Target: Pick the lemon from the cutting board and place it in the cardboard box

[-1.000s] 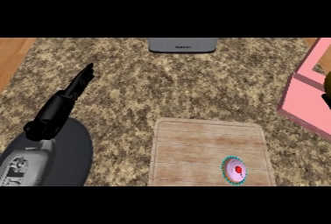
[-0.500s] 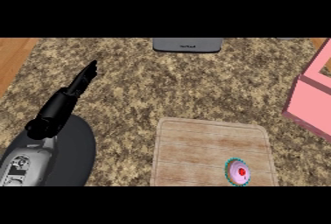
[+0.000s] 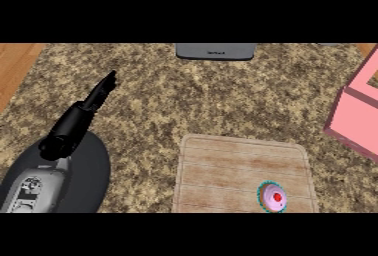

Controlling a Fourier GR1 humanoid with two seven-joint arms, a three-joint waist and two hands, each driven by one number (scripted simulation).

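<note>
Head view: nearest, the cutting board [image 3: 221, 165] carried a round pink item [image 3: 273, 196] with a teal rim, no obvious lemon. It sat untouched, well right of and nearer than the left hand [image 3: 100, 93], whose fingers were straight, pressed together and holding nothing. The right hand was out of view, but the pick already looked done; the pink box [image 3: 354, 120] sat far right of the fingers, a grey device [image 3: 215, 51] beyond them, nothing blocking the path.

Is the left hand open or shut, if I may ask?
Open: the left hand has its fingers stretched straight over the counter, holding nothing.
</note>
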